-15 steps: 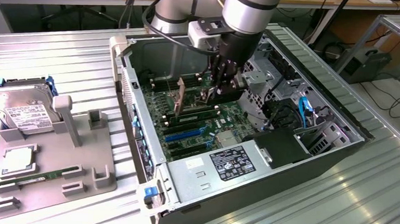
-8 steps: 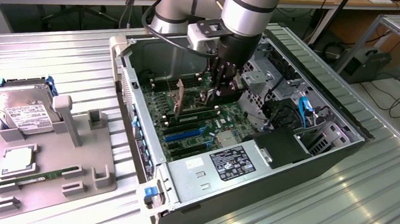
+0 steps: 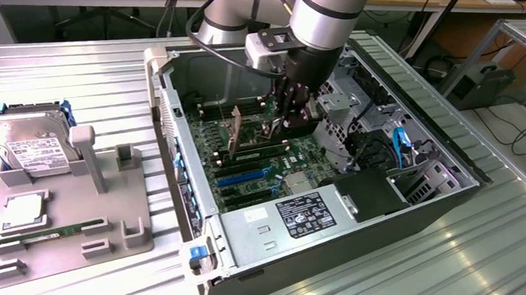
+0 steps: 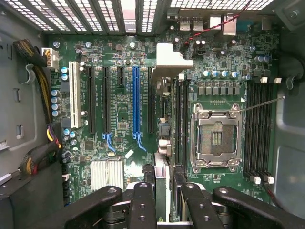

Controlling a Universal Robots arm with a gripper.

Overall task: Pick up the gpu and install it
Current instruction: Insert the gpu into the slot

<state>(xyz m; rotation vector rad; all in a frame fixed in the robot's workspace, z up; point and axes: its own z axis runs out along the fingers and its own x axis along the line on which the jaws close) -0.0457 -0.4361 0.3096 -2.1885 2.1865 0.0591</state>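
Inside the open black tower computer case (image 3: 443, 200), which lies on its side on the ribbed metal desk (image 3: 84, 75) so that the green motherboard (image 4: 119, 119) faces up, the arm's gripper (image 4: 164, 210) reaches down from above. Its black fingers (image 4: 143, 205) are closed on the gpu (image 4: 172, 59), a slim expansion card with a silver metal end bracket. The card is held on edge, presumably so that its connector edge points down at the board. It runs parallel to the long black and blue expansion slots (image 4: 137, 100), with the bracket turned toward the case's slotted rear wall (image 4: 95, 12), the orientation that seating it would need. From the wrist view it appears to hang just beside the black slot next to the blue one, though whether its lower edge touches a slot is hard to judge. On the desk toward the exterior view's left, the grey moulded parts holder (image 3: 77, 198) keeps the silver labelled hard drive (image 3: 25, 147) and narrow green RAM stick (image 3: 52, 234) propped for easy grasping.
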